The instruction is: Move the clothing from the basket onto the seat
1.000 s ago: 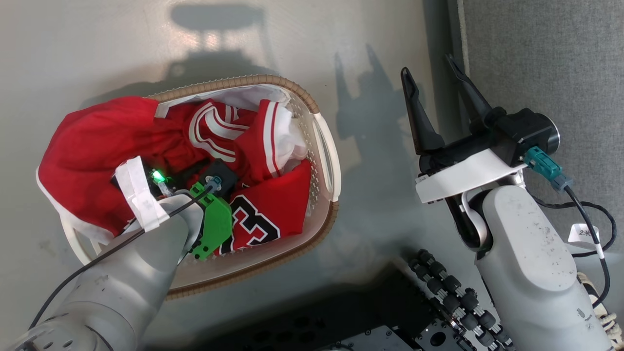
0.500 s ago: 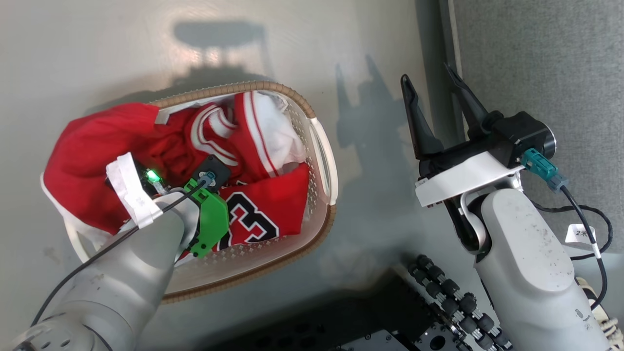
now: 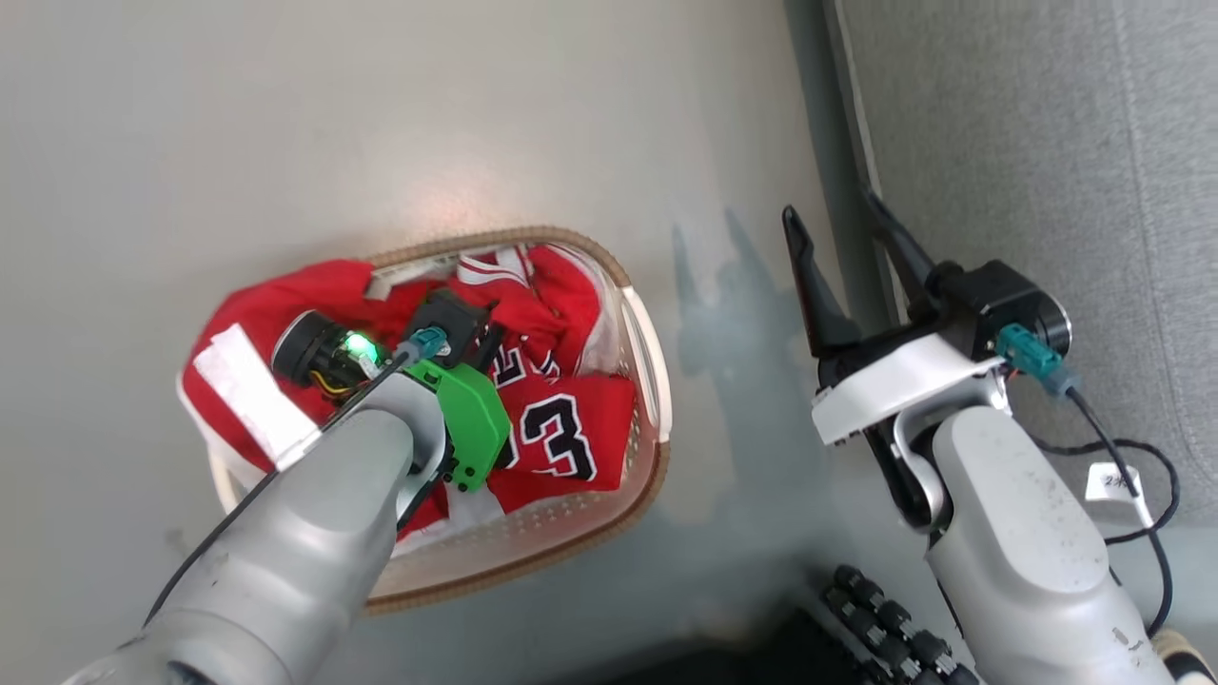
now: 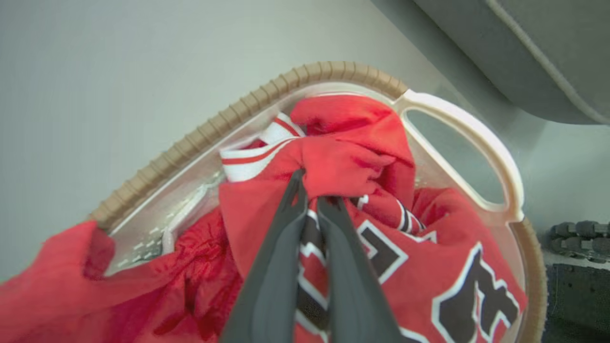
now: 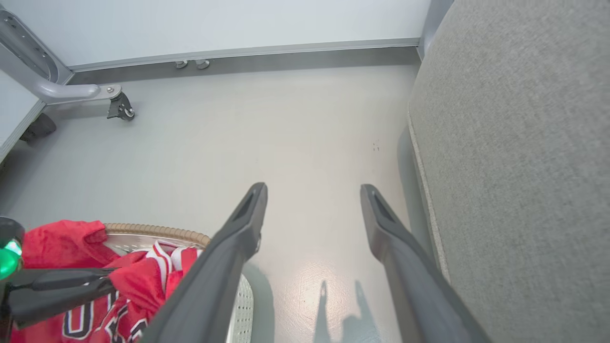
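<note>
Raised since a second ago, my left hand clamps a fold of jersey to clear the basket; my right hand waits open beside the seat.

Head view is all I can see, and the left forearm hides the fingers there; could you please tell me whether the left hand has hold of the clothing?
Observer: Yes. In the left wrist view the left hand is shut on a bunched fold of the red jersey, next to its black-and-white lettering.
Operator: Thank you. Does anything stand on the floor beyond the right hand?
Observer: In the right wrist view a grey metal leg with a caster stands by the far wall, off to that view's left of the open right hand.
</note>
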Available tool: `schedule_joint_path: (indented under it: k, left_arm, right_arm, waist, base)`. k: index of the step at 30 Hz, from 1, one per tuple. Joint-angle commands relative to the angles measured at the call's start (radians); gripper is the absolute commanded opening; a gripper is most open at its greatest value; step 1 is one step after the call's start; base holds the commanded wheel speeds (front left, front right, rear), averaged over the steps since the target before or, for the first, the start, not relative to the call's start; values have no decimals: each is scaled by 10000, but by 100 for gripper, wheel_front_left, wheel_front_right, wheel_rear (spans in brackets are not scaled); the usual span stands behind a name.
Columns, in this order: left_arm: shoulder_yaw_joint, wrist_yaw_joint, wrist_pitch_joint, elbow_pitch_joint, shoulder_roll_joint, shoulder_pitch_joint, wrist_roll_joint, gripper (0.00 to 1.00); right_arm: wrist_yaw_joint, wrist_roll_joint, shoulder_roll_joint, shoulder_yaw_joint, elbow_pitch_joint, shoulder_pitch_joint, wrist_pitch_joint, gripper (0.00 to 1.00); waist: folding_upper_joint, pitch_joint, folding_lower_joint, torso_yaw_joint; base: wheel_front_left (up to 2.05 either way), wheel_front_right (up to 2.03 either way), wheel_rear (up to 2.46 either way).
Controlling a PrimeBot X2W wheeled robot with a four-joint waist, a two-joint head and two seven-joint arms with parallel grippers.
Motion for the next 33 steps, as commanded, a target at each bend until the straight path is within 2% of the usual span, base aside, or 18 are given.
schedule_joint_path:
  k: [1, 10, 20, 28, 33]
  left_arm:
    - [239, 27, -29, -270, 167, 307, 33, 0]
    - [2267, 60, -22, -2128, 290, 1672, 602, 0]
    - [4490, -17, -23, -3713, -87, 3459, 1536, 0]
    - [5724, -67, -22, -4786, -389, 4390, 2075, 0]
    - [6120, -80, -23, -5506, -531, 4785, 2181, 0]
  right_arm:
    - [-7, -49, -32, 15, 101, 189, -47, 100]
    - [-7, -18, -37, 201, 608, 616, -47, 100]
    - [-7, -26, -98, 319, 774, 1382, -47, 100]
    - [-7, -53, -125, 336, 574, 2144, -47, 100]
    - [-7, 64, -123, 440, 696, 2559, -47, 100]
  waist:
    - [0, -963, 0, 371]
    - [0, -2578, 0, 787]
    - [0, -4423, 0, 1151]
    - [0, -5564, 0, 1289]
    - [0, -6175, 0, 1345]
  base:
    - [0, 0, 0]
    - [0, 0, 0]
    - [0, 0, 0]
    - [0, 0, 0]
    - [0, 0, 0]
